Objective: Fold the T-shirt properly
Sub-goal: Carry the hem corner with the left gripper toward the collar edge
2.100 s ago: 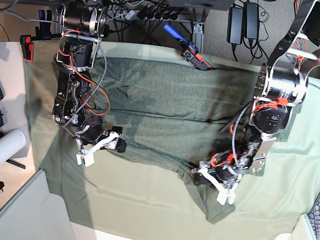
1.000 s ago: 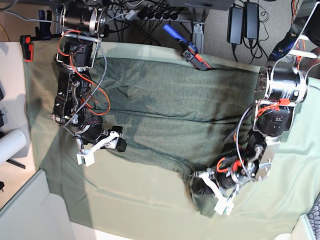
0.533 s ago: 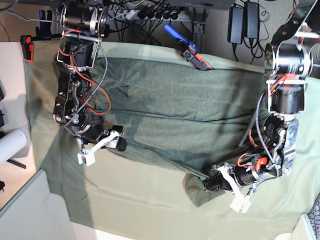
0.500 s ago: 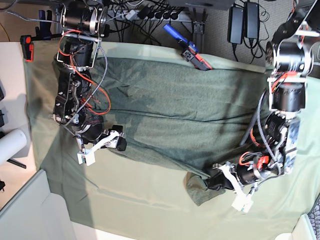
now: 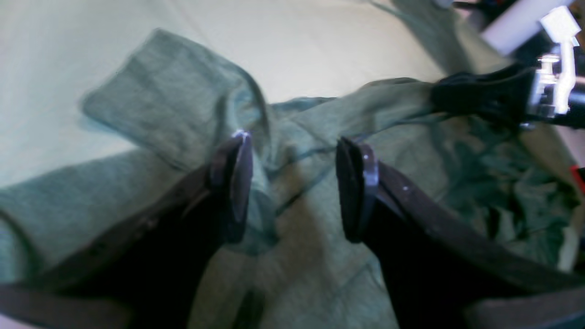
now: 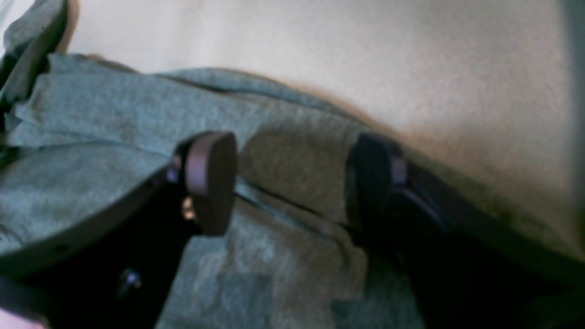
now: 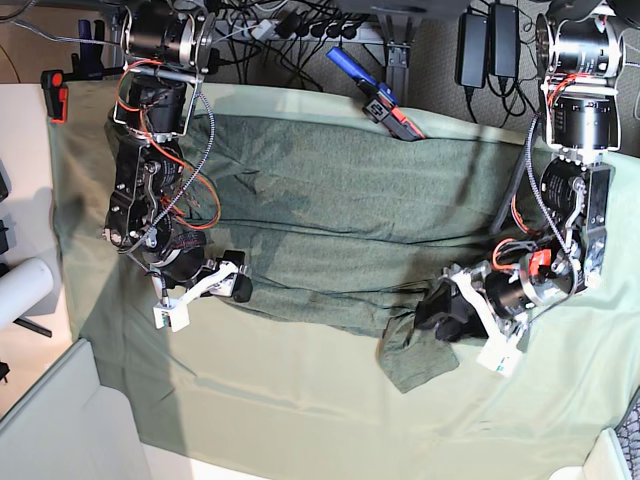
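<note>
Both hands stand wide open, gripping nothing, over the T-shirt (image 7: 340, 220) spread across the tabletop (image 7: 300, 410). The left hand (image 7: 470, 325) straddles a bunched sleeve; the right hand (image 7: 205, 290) hovers at the hem. A clean fold likely needs the sleeve flattened before regrasping.

Both wrist views are blurred. In the base view, the right arm (image 7: 150, 170) hides the T-shirt's (image 7: 350, 220) upper-left part; the frame's right edge cuts off the bench (image 7: 610, 390).

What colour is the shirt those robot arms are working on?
The T-shirt is a dark, heathered olive green, darker than the pale mint cloth beneath it. The base view shows it best.
</note>
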`<state>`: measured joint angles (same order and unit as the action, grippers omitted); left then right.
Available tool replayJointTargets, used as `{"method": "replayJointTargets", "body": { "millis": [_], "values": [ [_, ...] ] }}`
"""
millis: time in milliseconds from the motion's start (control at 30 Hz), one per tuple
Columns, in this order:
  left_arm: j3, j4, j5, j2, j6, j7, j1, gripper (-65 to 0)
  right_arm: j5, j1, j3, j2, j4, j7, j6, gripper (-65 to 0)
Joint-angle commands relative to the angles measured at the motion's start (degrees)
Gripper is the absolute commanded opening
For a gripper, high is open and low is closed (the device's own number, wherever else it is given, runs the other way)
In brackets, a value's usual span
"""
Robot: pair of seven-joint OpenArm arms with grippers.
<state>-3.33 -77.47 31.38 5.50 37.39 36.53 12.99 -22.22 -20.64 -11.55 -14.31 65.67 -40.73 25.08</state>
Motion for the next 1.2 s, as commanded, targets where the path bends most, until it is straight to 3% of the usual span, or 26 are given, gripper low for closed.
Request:
{"method": "replayJointTargets", "body": {
  "millis": [0,167,433,600,1167],
  "values": [
    [-0.02,-1.09,0.50,0.09,0.35,-2.99,2.51,-31.9,-0.74,-1.40,-0.28,-0.83,0.96,1.25,0.26,-24.9],
    [0.00,2.73,-3.39,0.09,-6.27,-5.40,7.45,-31.9,-0.72,-1.38,-0.28,-0.92,0.96,1.22,0.26,-24.9],
    [0.00,24.81,-10.62,0.07,-6.82,-14.78,17.05,-31.9,-0.72,-1.38,-0.28,-0.94,0.96,1.22,0.26,-24.9],
    [-0.02,32.72,-16.61,0.26,-12.68,-18.60,19.47,-31.9,-0.72,-1.38,-0.28,-0.92,0.96,0.76,0.26,-24.9],
    [0.00,32.94,-19.45,-2.25,-14.27,-18.34,18.25,-31.9,-0.98,-1.18,-0.28,-0.92,0.96,0.20,0.26,-24.9]
  ]
}}
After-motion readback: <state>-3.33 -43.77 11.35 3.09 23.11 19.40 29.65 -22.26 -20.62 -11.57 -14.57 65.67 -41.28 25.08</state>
